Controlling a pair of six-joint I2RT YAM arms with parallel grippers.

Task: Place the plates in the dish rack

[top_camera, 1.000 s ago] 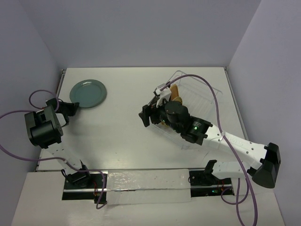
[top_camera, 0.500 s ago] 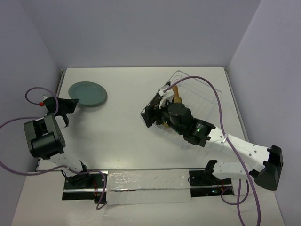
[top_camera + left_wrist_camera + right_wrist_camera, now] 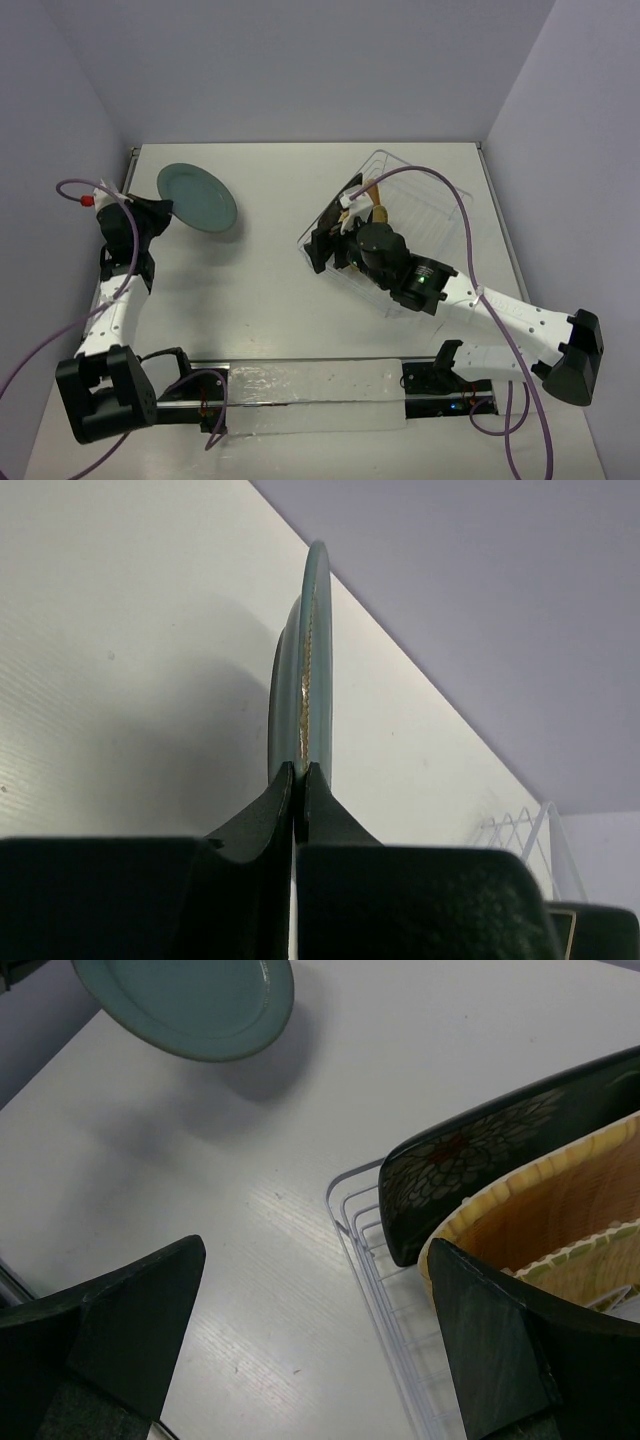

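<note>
My left gripper [image 3: 160, 213] is shut on the near rim of the round teal-grey plate [image 3: 197, 197], which hangs tilted above the table's far left corner. In the left wrist view the plate [image 3: 312, 660] stands edge-on between the closed fingers of the left gripper [image 3: 300, 775]. The clear wire dish rack [image 3: 432, 205] sits at the far right. Three plates stand on edge in the dish rack [image 3: 380, 1290]: a black floral plate [image 3: 480, 1160], a tan woven plate [image 3: 535, 1215] and a yellow woven plate [image 3: 592, 1265]. My right gripper [image 3: 322, 242] hovers open over the rack's near-left end, holding nothing.
The purple walls close in the table on the left, back and right. The teal plate [image 3: 185, 1005] casts a shadow on the bare white table [image 3: 260, 280] between the two arms. Purple cables loop around both arms.
The left arm has raised the teal plate off the table, tilted it and carried it a little to the right. The right gripper has barely shifted over the rack.
</note>
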